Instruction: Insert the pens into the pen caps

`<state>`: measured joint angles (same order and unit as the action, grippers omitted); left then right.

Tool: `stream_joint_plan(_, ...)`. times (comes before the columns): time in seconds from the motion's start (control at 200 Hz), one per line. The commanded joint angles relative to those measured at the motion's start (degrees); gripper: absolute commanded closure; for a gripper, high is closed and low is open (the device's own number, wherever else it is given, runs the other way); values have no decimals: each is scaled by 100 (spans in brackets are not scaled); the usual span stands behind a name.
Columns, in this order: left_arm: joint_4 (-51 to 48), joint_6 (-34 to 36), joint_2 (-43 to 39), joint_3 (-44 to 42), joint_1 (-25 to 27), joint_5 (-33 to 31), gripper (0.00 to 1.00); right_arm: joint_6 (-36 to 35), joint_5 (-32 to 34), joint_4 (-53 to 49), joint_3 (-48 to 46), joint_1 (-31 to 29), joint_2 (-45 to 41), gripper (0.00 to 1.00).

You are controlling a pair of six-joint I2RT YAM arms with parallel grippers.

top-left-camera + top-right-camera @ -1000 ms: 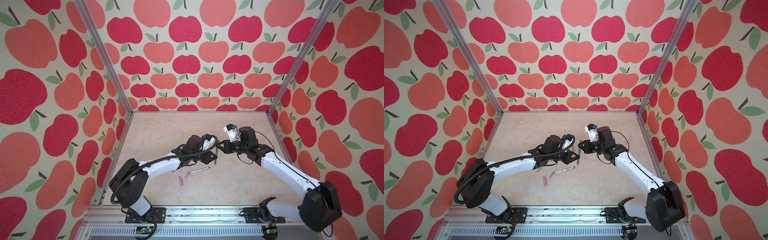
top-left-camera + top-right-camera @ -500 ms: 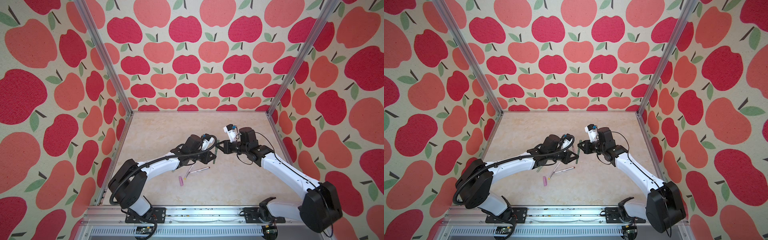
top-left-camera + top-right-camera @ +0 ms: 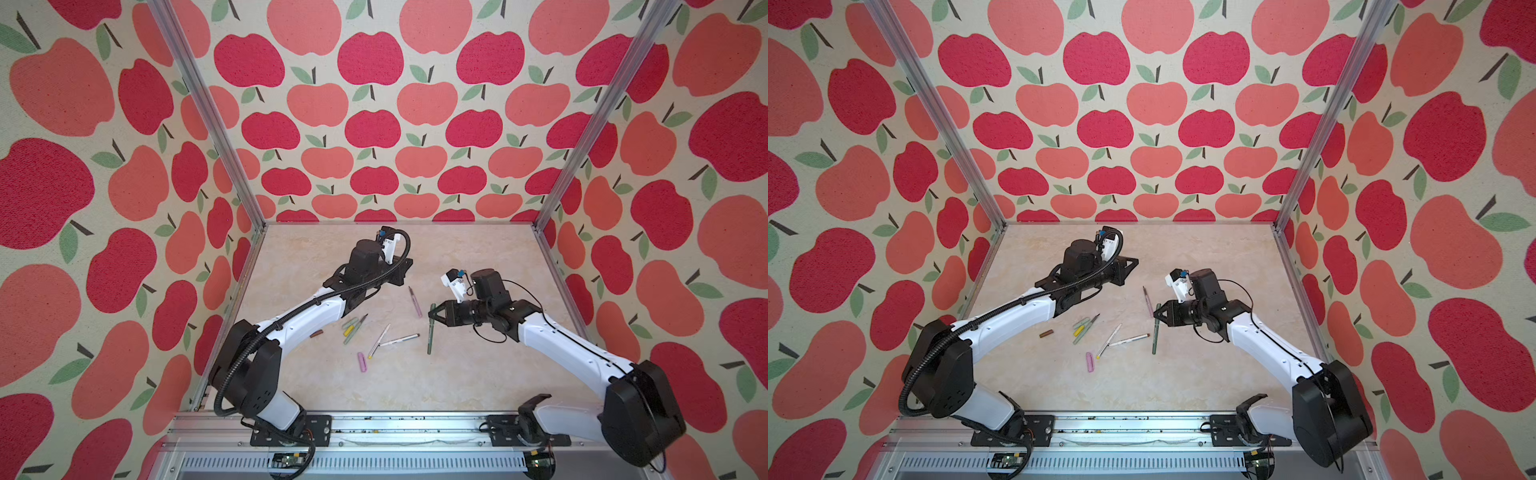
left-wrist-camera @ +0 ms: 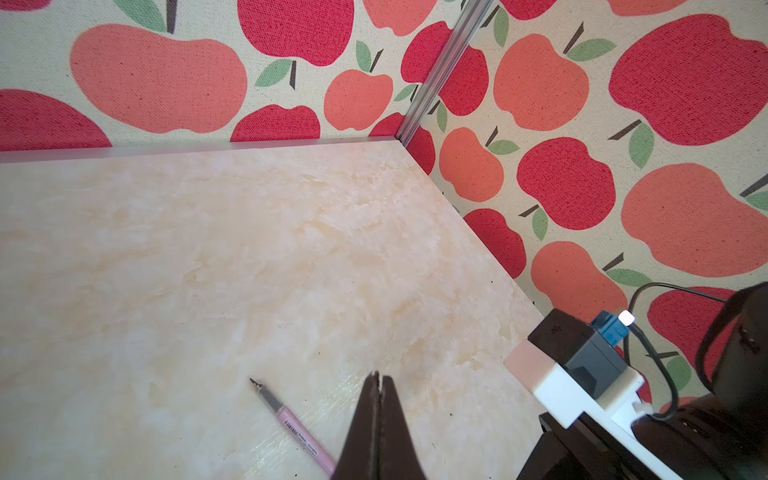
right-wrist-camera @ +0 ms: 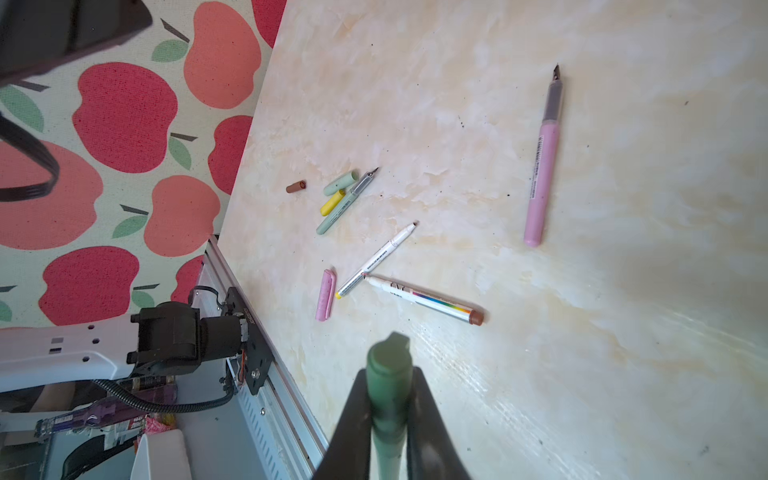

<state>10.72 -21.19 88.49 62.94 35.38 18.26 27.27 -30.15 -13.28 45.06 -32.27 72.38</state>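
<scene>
My right gripper [image 3: 432, 318] [image 3: 1158, 318] [image 5: 389, 399] is shut on the dark green pen [image 3: 429, 338] [image 3: 1155, 338], which hangs tip down over the table. A dark green cap [image 5: 388, 359] sits on its upper end. My left gripper [image 3: 409, 264] [image 3: 1136, 262] [image 4: 377, 376] is shut and empty, up and back to the left. The lilac-pink pen [image 3: 414, 301] [image 4: 291, 424] [image 5: 540, 166] lies between the two grippers. The sage pen [image 3: 353, 330] [image 5: 345, 203], two white pens [image 3: 380, 340] [image 3: 399, 340] and pink [image 3: 361, 361], brown [image 3: 316, 333], yellow [image 5: 332, 202] and light green [image 5: 340, 183] caps lie loose.
Apple-print walls close in the marble table [image 3: 457, 382] on three sides, with aluminium posts [image 3: 540, 224] at the far corners. A metal rail [image 3: 374, 428] runs along the front edge. The loose pens and caps cluster left of centre.
The two grippers were together at the middle. My left gripper has let go and drawn back toward the far wall. The right gripper keeps the dark green pen, now slightly nearer and lower.
</scene>
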Motion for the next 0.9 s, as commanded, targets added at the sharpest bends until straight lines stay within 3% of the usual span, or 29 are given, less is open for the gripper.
stream_joint_plan(0.0, -34, 166, -122, 149, -39, -153, 100, 97, -26, -110, 15, -35, -80, 99)
stream_joint_plan(0.135, -188, 238, -342, -7, -136, -182, 100, -17, 247, -289, 235, -23, -132, 98)
stream_joint_plan(0.295, -575, 417, -719, -329, -198, 139, 67, -99, 476, -464, 715, 128, -68, 98)
stream_joint_plan(0.405, -914, 579, -890, -568, -185, 897, 57, -64, 434, -440, 1024, 240, 2, 98)
stream_joint_plan(0.65, -642, 517, -707, -890, 120, 2199, 53, 15, 253, -319, 1534, 298, 230, 98)
stream_joint_plan(0.896, -211, 279, -152, -678, 250, 2513, 52, 92, 75, -230, 1630, 231, 246, 98)
